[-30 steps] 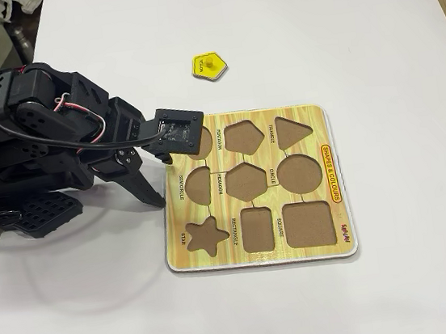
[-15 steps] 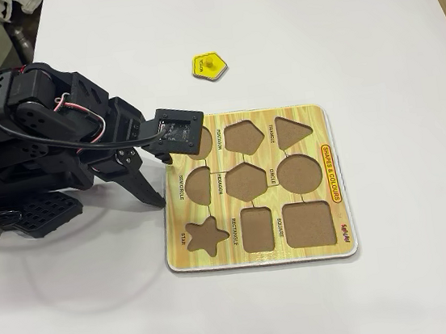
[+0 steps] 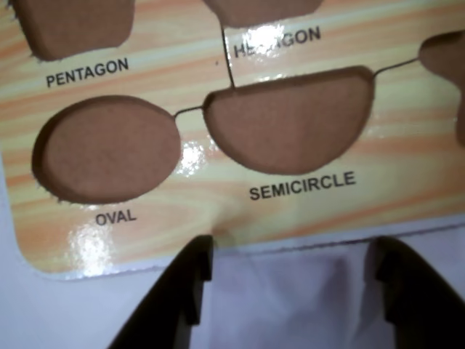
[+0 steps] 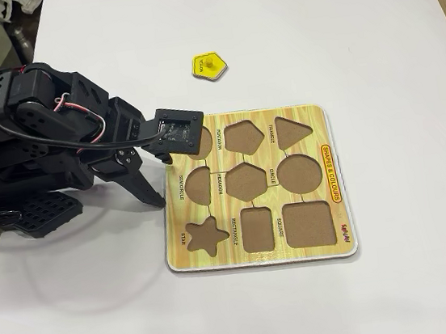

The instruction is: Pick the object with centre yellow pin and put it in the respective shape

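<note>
gripper (image 3: 287, 283): fingers apart, nothing between them; only bare white table shows in the gap in the wrist view.
fingers (image 3: 190, 280): two dark tips enter the wrist view from the bottom edge, one under the oval hole, the other under the right end of the semicircle hole.
puzzle board (image 4: 333, 218): wood-grain tray lying flat on the table (image 4: 371, 43); its edge runs just ahead of the fingertips in the wrist view.
oval hole (image 3: 109, 149): empty, just beyond the left fingertip.
semicircle hole (image 3: 290, 120): empty, ahead of the gap between the fingers.
pentagon hole (image 4: 244, 137): empty, farther across the board from the fingers.
yellow pentagon piece (image 4: 208, 65): flat on the table, off the board, well apart from the fingers, beyond the board's far edge in the fixed view; not in the wrist view.
arm (image 4: 47, 123): black, reaching in from the left of the fixed view, camera block over the board's corner.
</note>
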Robot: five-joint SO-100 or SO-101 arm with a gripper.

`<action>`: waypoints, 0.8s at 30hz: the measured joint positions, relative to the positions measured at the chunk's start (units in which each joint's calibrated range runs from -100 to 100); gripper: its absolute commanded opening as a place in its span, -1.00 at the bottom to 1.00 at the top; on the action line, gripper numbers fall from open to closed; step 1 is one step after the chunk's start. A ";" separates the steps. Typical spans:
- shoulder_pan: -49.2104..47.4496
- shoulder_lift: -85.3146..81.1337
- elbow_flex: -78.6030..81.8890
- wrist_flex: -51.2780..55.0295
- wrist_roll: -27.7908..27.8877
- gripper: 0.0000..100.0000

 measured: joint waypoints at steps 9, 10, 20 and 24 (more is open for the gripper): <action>0.00 0.00 0.00 0.00 0.00 -0.51; 0.00 0.00 0.00 0.00 0.00 -0.51; 0.00 0.00 0.00 0.00 -0.21 -0.51; 0.09 0.09 -0.63 0.00 -0.21 -0.51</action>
